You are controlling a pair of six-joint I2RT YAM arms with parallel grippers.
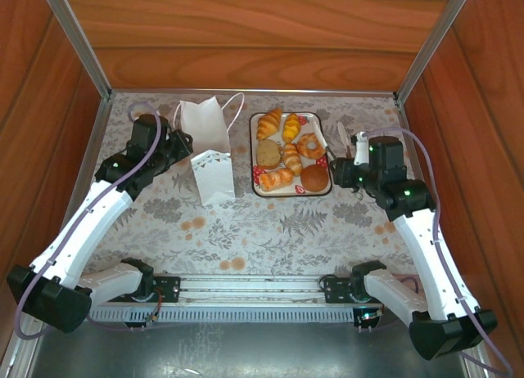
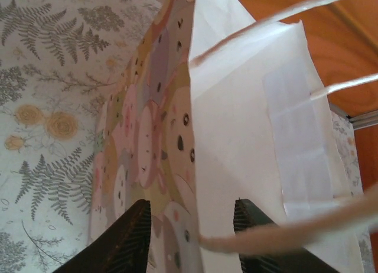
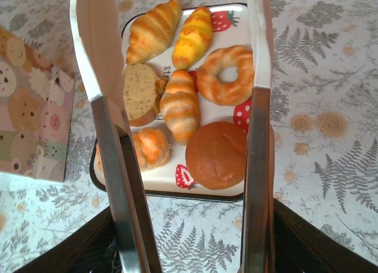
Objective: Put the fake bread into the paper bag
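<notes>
Fake bread (image 1: 288, 151) all on strawberry tray (image 1: 252, 141), paper bag (image 1: 209, 161) just left. Left gripper (image 2: 190, 207) fingers spread, straddling bag's side edge; contact with paper unclear. Right gripper (image 3: 192, 240) clamps tongs (image 3: 257, 137), blades apart over tray.

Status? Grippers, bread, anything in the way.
Left gripper open astride an edge of the paper bag. Right gripper part open, holding tongs, spread over the tray. Seven pieces of fake bread on tray. Nothing between tray and bag.

Top camera looks down on the table (image 1: 327, 222); close wrist views share its tray (image 3: 165, 181) and paper bag (image 2: 236, 137).
</notes>
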